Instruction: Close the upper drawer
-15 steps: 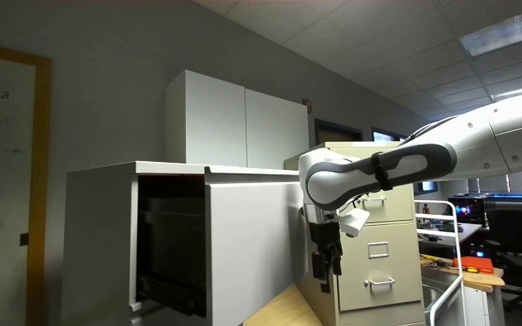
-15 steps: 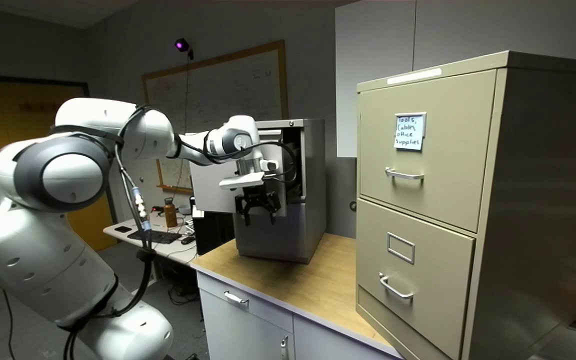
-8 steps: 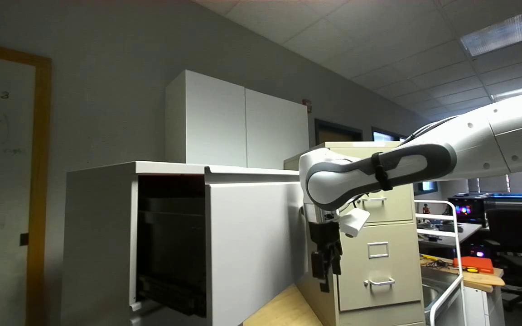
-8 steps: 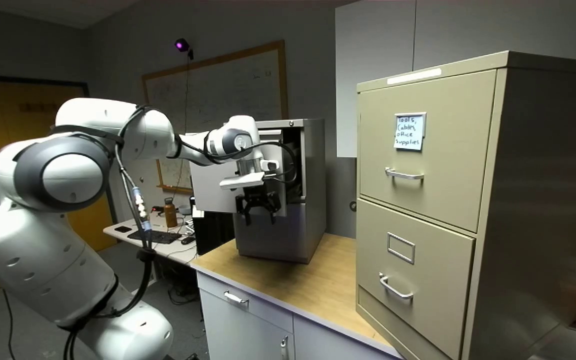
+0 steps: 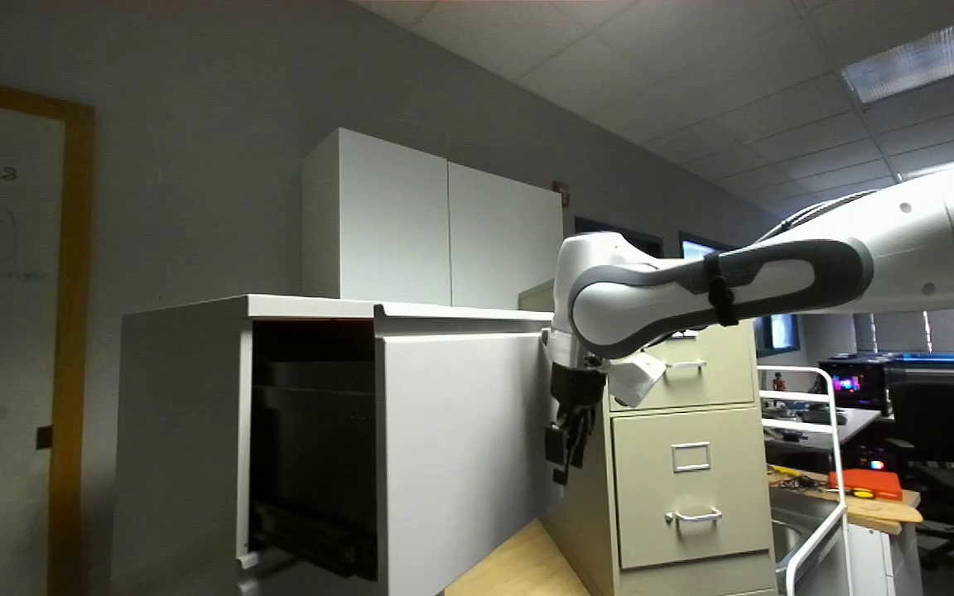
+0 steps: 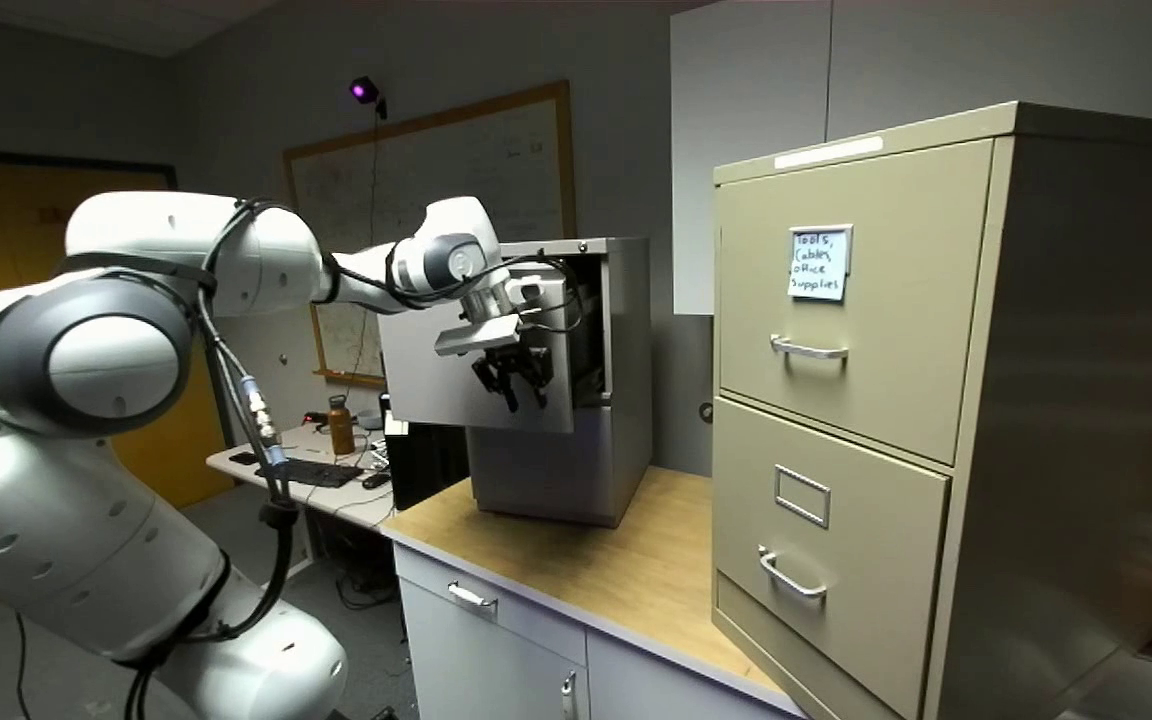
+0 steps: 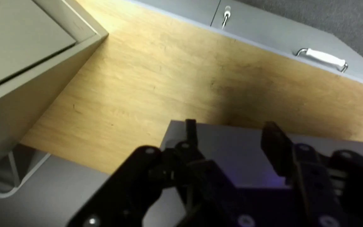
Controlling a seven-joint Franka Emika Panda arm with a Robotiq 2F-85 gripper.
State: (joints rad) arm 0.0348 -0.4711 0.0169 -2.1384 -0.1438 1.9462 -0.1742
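fingers [image 7: 275,149] before upper drawer [image 5: 460,447], cab. [image 6: 630,400] on ctr. [image 6: 656,565]

Both exterior views share the upper drawer [image 5: 464,447].

A yellow-brown, wood-grained worktop [image 6: 636,580] has a thin light-grey front edge. Near its left front corner in an exterior view, set back from that edge, stands a grey box-like cabinet [image 6: 591,455]. Apart from it, toward the right, a beige metal filing cabinet [image 6: 896,400] stands on the wood, its base oblique to the front edge. Between the two the grain shows, shaded darker just before the grey cabinet.
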